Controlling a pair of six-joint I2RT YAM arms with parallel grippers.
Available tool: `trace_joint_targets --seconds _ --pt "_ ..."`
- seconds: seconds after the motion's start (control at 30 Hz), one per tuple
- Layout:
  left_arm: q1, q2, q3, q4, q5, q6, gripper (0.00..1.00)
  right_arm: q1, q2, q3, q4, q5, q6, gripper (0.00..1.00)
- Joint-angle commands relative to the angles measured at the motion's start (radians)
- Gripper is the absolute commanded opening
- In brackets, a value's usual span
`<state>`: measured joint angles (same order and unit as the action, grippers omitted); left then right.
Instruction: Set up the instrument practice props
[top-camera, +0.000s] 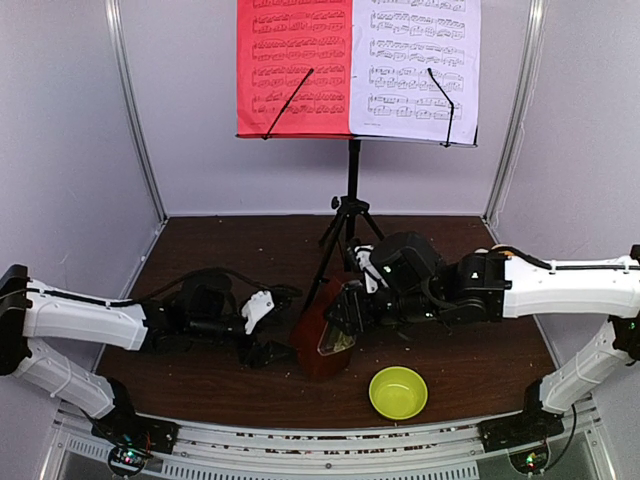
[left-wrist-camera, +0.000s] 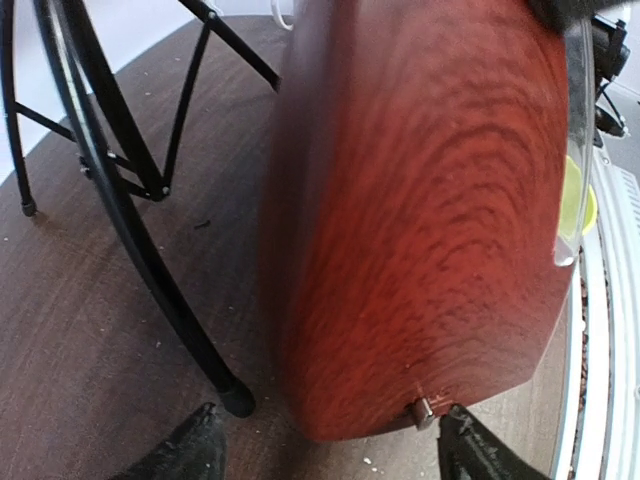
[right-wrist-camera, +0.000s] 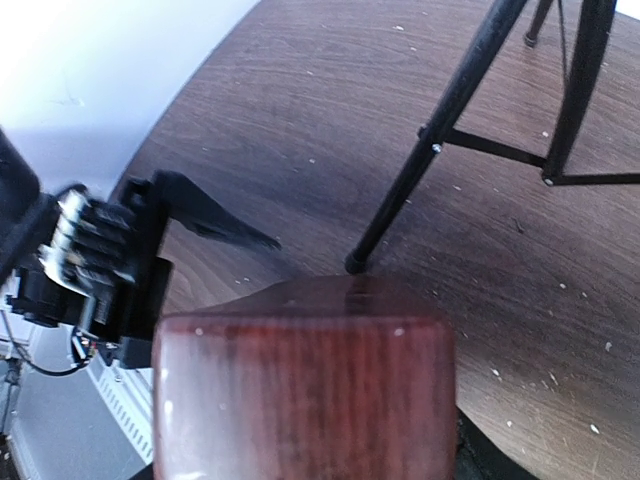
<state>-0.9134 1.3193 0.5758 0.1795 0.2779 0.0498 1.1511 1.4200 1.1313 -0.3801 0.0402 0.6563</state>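
Note:
The black music stand (top-camera: 351, 180) stands at the back centre, with the red sheet (top-camera: 295, 65) on the left of its desk and the white sheet (top-camera: 415, 65) on the right. In front of its tripod legs (left-wrist-camera: 150, 260) the brown metronome (top-camera: 322, 345) leans low over the table, clear cover (top-camera: 338, 340) facing front-right. My right gripper (top-camera: 345, 312) is shut on its upper part, and the wood fills the lower middle of the right wrist view (right-wrist-camera: 305, 400). My left gripper (left-wrist-camera: 330, 450) is open, its fingertips (left-wrist-camera: 470, 452) either side of the metronome's (left-wrist-camera: 430, 220) end, one beside a small metal pin (left-wrist-camera: 422, 411).
A yellow-green bowl (top-camera: 398, 392) sits on the table near the front, right of the metronome. A tripod foot (left-wrist-camera: 237, 400) rests just left of the metronome, close to my left finger. The left gripper's body (right-wrist-camera: 110, 260) shows beyond the metronome. Walls enclose the table (top-camera: 220, 250).

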Motion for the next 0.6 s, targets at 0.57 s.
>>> trace_joint_targets --seconds 0.57 --pt "0.042 -0.297 -0.081 -0.047 -0.275 -0.189 0.82 0.124 0.328 0.401 -0.356 0.46 0.294 0.11"
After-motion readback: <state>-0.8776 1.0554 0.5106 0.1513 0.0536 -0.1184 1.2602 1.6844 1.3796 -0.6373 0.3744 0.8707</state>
